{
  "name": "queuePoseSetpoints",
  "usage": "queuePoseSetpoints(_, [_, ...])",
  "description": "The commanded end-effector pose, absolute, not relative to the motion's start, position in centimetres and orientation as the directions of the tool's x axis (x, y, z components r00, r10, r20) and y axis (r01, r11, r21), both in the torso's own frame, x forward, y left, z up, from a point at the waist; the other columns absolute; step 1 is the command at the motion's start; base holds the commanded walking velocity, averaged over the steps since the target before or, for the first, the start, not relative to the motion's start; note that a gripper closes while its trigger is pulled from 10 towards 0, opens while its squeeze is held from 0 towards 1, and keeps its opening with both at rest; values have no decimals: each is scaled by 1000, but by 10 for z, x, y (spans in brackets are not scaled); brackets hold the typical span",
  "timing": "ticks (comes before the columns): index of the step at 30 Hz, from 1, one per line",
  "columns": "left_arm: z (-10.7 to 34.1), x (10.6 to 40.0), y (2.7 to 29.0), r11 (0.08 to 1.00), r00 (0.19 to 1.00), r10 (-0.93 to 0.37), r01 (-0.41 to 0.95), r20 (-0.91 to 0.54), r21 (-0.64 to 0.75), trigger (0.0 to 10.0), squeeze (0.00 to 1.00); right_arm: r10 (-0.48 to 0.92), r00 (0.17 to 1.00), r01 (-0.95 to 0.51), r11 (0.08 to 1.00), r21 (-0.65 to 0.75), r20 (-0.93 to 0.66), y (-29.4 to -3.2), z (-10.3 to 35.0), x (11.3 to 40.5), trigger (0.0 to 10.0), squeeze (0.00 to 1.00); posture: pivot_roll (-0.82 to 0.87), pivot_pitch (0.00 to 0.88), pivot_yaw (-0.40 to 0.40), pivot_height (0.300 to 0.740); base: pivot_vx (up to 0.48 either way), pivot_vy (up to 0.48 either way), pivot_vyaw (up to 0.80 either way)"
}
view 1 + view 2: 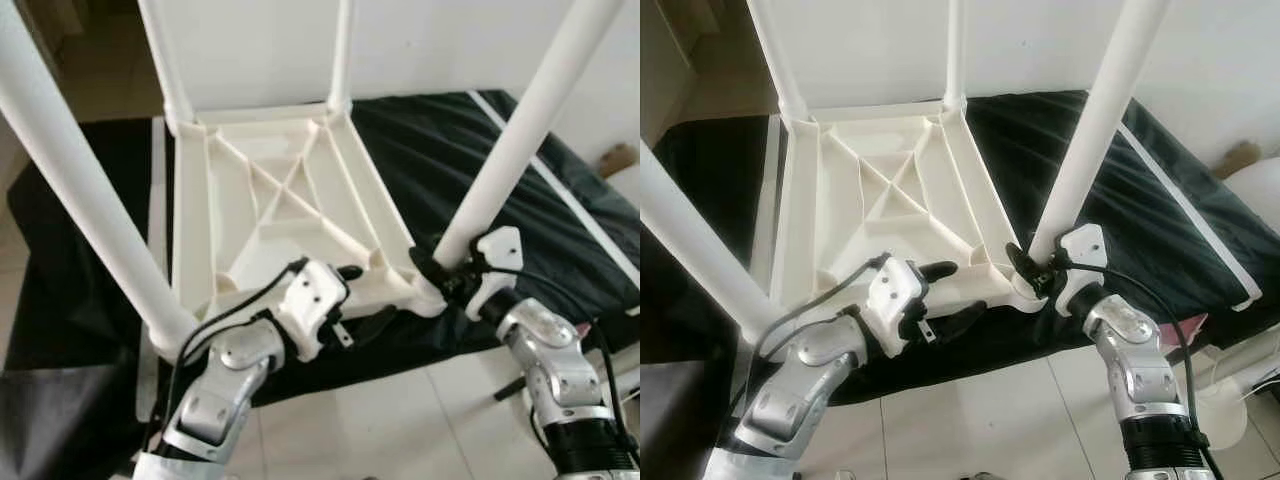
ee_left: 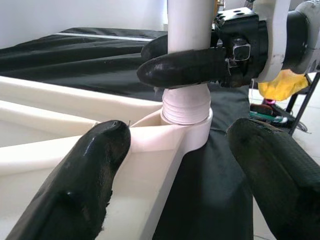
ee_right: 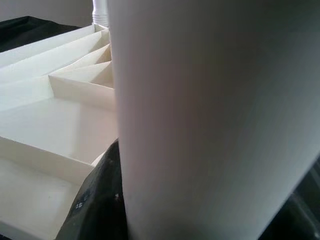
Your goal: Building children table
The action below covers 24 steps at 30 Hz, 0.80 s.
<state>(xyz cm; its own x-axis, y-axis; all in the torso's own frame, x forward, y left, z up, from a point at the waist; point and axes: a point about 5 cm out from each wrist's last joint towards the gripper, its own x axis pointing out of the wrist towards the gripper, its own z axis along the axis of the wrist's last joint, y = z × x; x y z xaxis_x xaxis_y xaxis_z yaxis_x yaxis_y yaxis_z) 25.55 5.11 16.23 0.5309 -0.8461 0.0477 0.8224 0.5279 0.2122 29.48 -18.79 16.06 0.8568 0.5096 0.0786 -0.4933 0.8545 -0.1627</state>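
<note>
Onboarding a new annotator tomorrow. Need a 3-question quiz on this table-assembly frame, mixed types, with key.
1. True or false: the right gripper is shut on the near right table leg.
2. What does the left gripper straddle? A) a leg B) the edge of the table top C) the black cloth
3. How many legs stand in the upside-down table top?

Key: 1. True, clamped just above the threaded socket. 2. B, fingers open. 3. Four.
</note>
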Motion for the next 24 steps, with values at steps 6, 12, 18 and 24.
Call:
queuePoseSetpoints(6, [160, 260, 52, 594, 599, -799, 769, 59, 238, 10000, 0, 408, 913, -403, 905, -134, 12, -190, 145, 294, 10000, 0, -19, 70, -43, 740, 0, 0, 0])
queuePoseSetpoints(12, [160, 261, 51, 595, 598, -798, 764, 71, 250, 10000, 0, 275, 961, -272, 956, -111, 12, -186, 145, 296, 10000, 0, -26, 68, -42, 740, 0, 0, 0])
queuePoseSetpoints(18, [160, 262, 51, 610, 613, -786, 746, 81, 266, 10000, 0, 124, 992, -123, 992, -38, 13, -181, 142, 293, 10000, 0, -28, 68, -43, 740, 0, 0, 0])
queuePoseSetpoints(24, [160, 262, 50, 612, 613, -785, 742, 92, 275, 10000, 0, -106, 994, 106, 994, 28, -2, -174, 132, 287, 10000, 0, -28, 70, -43, 740, 0, 0, 0])
